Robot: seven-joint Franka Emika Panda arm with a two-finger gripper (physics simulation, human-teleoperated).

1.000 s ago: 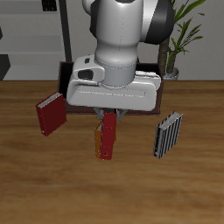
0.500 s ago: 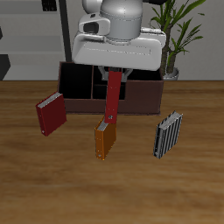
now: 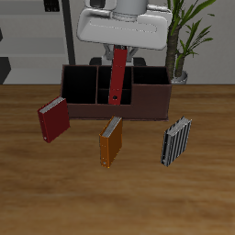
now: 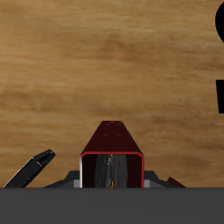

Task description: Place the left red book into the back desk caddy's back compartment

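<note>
Your gripper (image 3: pixel 120 52) clamps the left red book (image 3: pixel 118 75) in front of the back desk caddy (image 3: pixel 147 107); fingertips hidden.

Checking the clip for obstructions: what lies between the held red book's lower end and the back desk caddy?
Nothing: in the exterior view the left red book hangs from the gripper in front of the back desk caddy, only air below it.

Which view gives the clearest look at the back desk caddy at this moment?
The exterior view. There the back desk caddy shows its whole front wall and black-lined cells, with the left red book hanging from the gripper in front of its middle. The wrist view shows the book end-on over the wooden table; the caddy cannot be made out.
</note>
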